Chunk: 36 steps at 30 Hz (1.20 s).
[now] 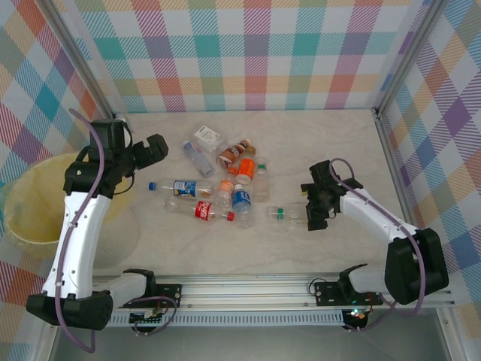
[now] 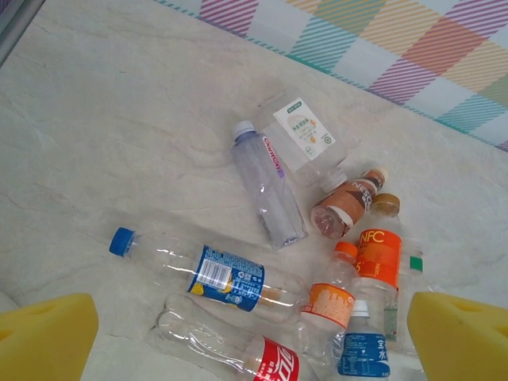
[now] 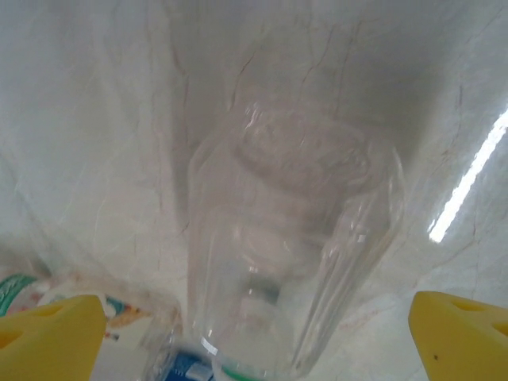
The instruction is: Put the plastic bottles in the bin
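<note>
Bin (image 1: 26,214): at the far left of the table (image 1: 353,150), pale yellow and translucent, partly hidden behind the left arm (image 1: 75,226).

Plastic bottles (image 1: 225,188): lying in a loose cluster mid-table, right of the bin and well apart from it, all on the marble-patterned top.

Far end of cluster: white-labelled bottle (image 2: 305,139) touching a clear white-capped bottle (image 2: 268,182); brown bottle (image 2: 347,205) just right of them, beside an orange NFC bottle (image 2: 378,254).

Near end of cluster: blue-capped bottle (image 2: 202,270) on its side, cap pointing left; red-labelled bottle (image 2: 238,349) just nearer, roughly parallel; orange-labelled bottle (image 2: 329,305) and blue-labelled bottle (image 2: 363,349) packed close to their right.

Stray bottle: clear bottle (image 1: 284,214) with a green band, lying alone right of the cluster, near the right gripper.

Left gripper (image 1: 160,147): raised over the table between bin and cluster, spread wide, holding nothing; left pads (image 2: 44,337) at the two lower corners of the wrist view, the cluster below and between them.

Right gripper (image 1: 310,207): low at the stray clear bottle, spread wide, gripping nothing; right pads (image 3: 464,333) well apart on either side of the bottle's body, clear of its plastic in the wrist view.
</note>
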Each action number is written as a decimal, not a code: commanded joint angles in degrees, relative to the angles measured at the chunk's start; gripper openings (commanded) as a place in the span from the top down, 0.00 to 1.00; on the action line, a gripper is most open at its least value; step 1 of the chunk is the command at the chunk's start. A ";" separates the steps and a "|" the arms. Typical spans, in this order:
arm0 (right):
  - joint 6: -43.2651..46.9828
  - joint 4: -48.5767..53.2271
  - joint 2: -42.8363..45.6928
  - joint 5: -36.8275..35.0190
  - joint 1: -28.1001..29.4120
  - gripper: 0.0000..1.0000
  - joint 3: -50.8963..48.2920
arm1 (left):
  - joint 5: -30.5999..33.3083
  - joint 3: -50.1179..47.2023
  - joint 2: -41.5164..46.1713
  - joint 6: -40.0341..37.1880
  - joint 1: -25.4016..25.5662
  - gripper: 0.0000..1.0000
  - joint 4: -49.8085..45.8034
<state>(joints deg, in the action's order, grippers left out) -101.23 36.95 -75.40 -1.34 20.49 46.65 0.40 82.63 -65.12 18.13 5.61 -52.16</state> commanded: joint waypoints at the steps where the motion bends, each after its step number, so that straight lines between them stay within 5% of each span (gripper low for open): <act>1: -3.79 -2.33 -3.22 -2.83 -0.81 0.04 -0.57 | -1.20 -0.41 -0.51 -1.96 0.40 0.00 1.03; 11: -2.77 -7.40 -9.47 -0.81 -1.47 0.27 -0.48 | -0.68 0.12 -1.98 -0.73 0.38 0.00 0.58; 19: 3.34 -10.53 -6.36 -1.61 -3.15 0.38 -2.15 | -8.49 -1.15 1.14 3.33 0.50 0.00 3.05; 25: 12.61 -12.21 -1.36 -4.55 -3.11 0.50 -1.38 | -19.97 -2.03 2.65 4.43 1.23 0.00 6.55; 36: 38.88 -18.84 2.58 -3.58 -2.90 0.55 6.29 | -25.74 -1.87 0.80 3.64 9.78 0.00 12.15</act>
<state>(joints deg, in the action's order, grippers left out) -73.19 22.13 -74.08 -5.37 17.58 48.97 -22.13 81.03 -63.48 21.67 13.17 -42.87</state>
